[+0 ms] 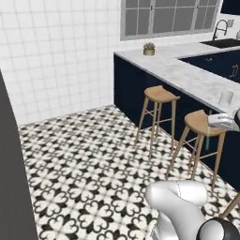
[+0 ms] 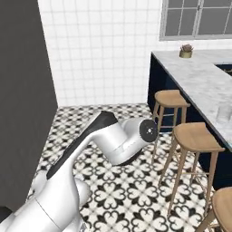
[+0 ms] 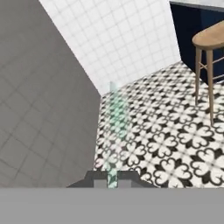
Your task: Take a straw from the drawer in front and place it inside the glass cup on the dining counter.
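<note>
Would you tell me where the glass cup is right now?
The glass cup stands on the dining counter, near its front edge above the second wooden stool, at the right of both base views.

Base views sharing stools point(image 1: 160, 94), floor

Even, bright, shadeless rendered light falls on the white tiled wall point(image 1: 61, 56) and patterned floor point(image 1: 93, 164), without glare, while the hand view is soft and coarse, the straw point(image 3: 114, 131) a translucent blurred streak
</note>
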Robot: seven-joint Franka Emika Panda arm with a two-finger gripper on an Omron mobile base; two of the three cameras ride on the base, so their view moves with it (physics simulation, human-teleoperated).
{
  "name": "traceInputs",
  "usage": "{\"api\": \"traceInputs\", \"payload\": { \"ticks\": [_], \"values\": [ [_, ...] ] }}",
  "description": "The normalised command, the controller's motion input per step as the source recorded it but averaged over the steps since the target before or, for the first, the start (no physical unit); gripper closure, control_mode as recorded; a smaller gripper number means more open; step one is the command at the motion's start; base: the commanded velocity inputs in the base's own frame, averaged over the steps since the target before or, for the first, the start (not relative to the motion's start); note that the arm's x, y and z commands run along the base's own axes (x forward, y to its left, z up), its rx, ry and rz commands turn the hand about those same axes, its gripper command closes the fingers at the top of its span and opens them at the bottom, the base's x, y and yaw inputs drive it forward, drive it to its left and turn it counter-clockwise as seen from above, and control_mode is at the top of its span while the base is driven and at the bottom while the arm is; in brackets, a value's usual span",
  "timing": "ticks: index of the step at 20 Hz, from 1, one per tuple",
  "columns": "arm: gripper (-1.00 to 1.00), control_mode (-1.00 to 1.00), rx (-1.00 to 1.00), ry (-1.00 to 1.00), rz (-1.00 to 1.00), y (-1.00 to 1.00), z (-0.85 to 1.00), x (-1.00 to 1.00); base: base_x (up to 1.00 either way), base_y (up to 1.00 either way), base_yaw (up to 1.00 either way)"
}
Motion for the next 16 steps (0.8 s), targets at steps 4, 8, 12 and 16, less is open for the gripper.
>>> {"api": "traceInputs", "payload": {
  "ticks": [4, 8, 12, 16],
  "values": [
    [1.0, 1.0, 0.0, 0.0, 0.0, 0.0, 0.0, 0.0, 1.0, 0.46, -0.44],
    [1.0, 1.0, 0.0, 0.0, 0.0, 0.0, 0.0, 0.0, 1.0, 0.43, -0.46],
    [1.0, 1.0, 0.0, 0.0, 0.0, 0.0, 0.0, 0.0, 0.99, 0.44, -0.48],
    [1.0, 1.0, 0.0, 0.0, 0.0, 0.0, 0.0, 0.0, 1.0, 0.44, -0.49]
  ]
}}
